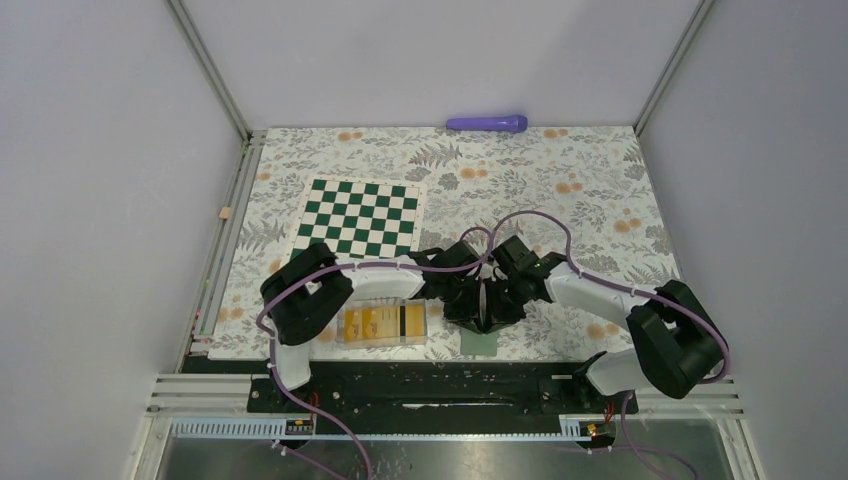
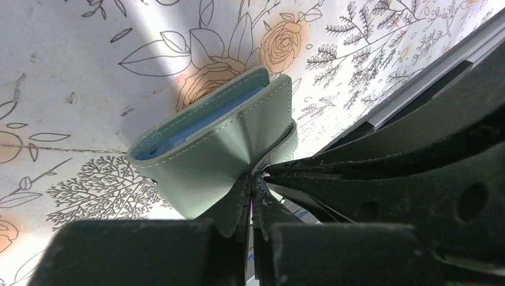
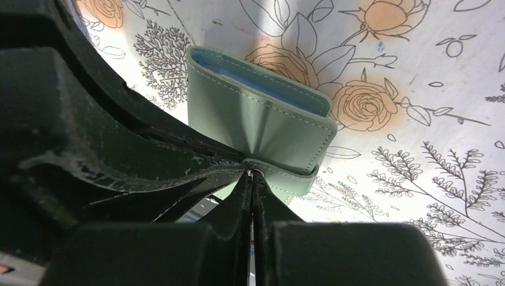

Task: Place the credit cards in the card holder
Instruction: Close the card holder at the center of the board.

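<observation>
**Card holder pinched by both grippers, cards still in their box**

At the left, the thin orange-yellow rectangular plastic credit cards point(image 1: 383, 322) are seen inside a shallow clear plastic box point(image 1: 384, 344). The box lies near the front edge of the flower-printed table cover point(image 1: 600, 200). No card has yet been taken out.

Just right of the box, the left gripper point(image 2: 255, 189) is closed, its tips pinched on one flap of the small flat sage-green card holder point(image 2: 214, 149). The holder's light blue lining shows at its far open end. The holder is tented up at the pinched edge. Whether it is lifted clear of the cover cannot be told.

Further right, the right gripper point(image 3: 253, 182) is likewise clamped on the same holder, at the strap by the snap. Its tips almost meet those of the left.

The step in hand is judged to be the opening of the holder. For the next move, the two pinched parts would have to be drawn apart until the snap gives. One gripper would then be freed to fetch a card.
</observation>
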Robot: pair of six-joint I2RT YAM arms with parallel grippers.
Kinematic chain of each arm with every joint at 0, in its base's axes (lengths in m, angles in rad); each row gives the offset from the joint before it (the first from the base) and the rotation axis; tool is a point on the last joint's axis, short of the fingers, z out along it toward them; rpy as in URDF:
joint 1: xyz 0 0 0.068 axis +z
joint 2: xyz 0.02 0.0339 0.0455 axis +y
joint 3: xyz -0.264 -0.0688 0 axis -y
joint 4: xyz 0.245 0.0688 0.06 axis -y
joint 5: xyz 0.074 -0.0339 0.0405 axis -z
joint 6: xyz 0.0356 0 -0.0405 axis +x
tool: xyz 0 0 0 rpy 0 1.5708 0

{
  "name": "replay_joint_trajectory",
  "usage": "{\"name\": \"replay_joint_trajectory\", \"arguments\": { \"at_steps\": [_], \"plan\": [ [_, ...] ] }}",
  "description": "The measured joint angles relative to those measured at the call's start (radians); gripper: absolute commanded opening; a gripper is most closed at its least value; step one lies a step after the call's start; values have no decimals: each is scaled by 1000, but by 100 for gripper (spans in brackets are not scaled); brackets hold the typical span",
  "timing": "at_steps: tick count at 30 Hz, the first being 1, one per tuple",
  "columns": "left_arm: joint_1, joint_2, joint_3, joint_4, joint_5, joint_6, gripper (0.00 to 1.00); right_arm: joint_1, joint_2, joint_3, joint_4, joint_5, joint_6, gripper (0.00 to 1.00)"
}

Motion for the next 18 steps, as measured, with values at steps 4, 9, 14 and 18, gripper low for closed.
{"name": "replay_joint_trajectory", "arguments": {
  "at_steps": [4, 9, 14, 18],
  "plan": [
    [2, 3, 0, 1, 5, -5, 0, 19, 5, 14, -26, 40, 8, 0],
    [2, 3, 0, 3, 6, -5, 0, 39, -3, 13, -34, 79, 9, 0],
    [8, -22, -37, 61, 10, -8, 42, 48, -45, 10, -50, 111, 1, 18],
    [41, -141, -131, 128, 3, 1, 75, 48, -169, 17, -67, 152, -4, 56]
  ]
}}
